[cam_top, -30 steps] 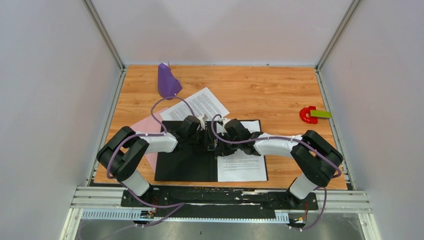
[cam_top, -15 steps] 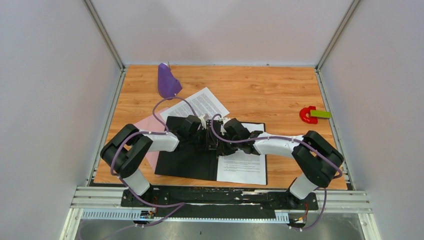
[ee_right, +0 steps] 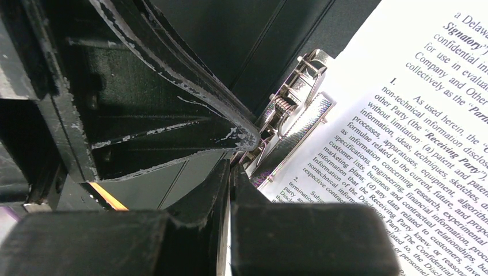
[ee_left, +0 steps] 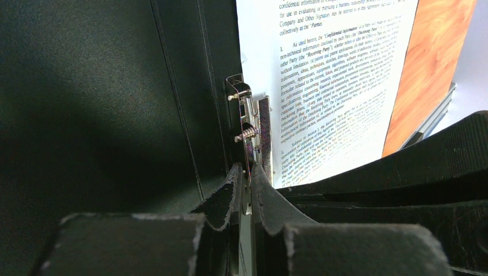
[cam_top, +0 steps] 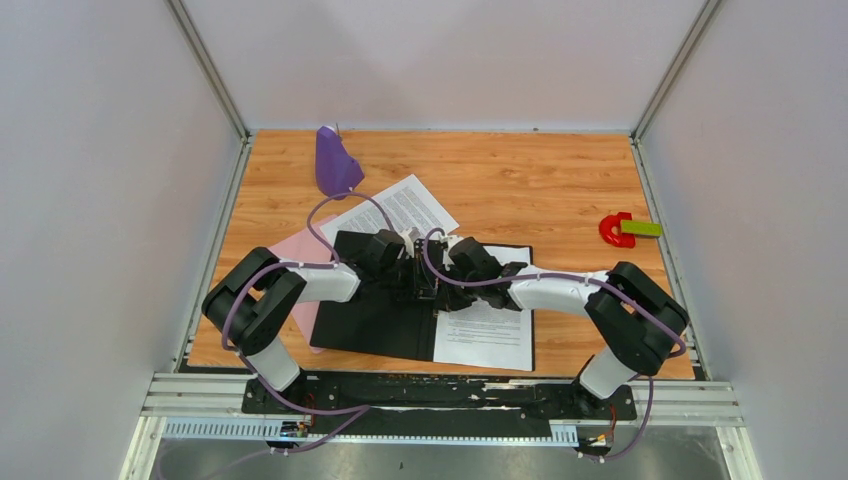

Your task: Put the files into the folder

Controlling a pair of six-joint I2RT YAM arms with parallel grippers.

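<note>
At the spine of the open folder [cam_top: 375, 325], the left fingers [ee_left: 225, 198] are clamped on a thin metal strip at the near end of the metal clip [ee_left: 253, 123], with only a sliver of gap between them. The right fingers [ee_right: 216, 192] are pressed together right beside that clip, their tips touching its end; whether they nip anything thin, I cannot tell. Both arms reach in from either side and meet over the middle of the folder, wrists almost touching.

One printed sheet [cam_top: 485, 335] lies flat on the folder's right half, its left edge just beside the clip. The left half shows bare black lining. The folder sits at the near middle of the surface [cam_top: 540, 190], turned slightly askew.

The second printed sheet [cam_top: 400, 205] lies outside the folder, just beyond its far left corner and angled, its near end hidden by the left arm. A pink sheet [cam_top: 300, 250] pokes out from under the folder's left side. A purple object [cam_top: 335, 160] stands at the far left. Well apart at the right edge lie a red horseshoe piece [cam_top: 612, 232] and a green block [cam_top: 642, 228], touching each other.
</note>
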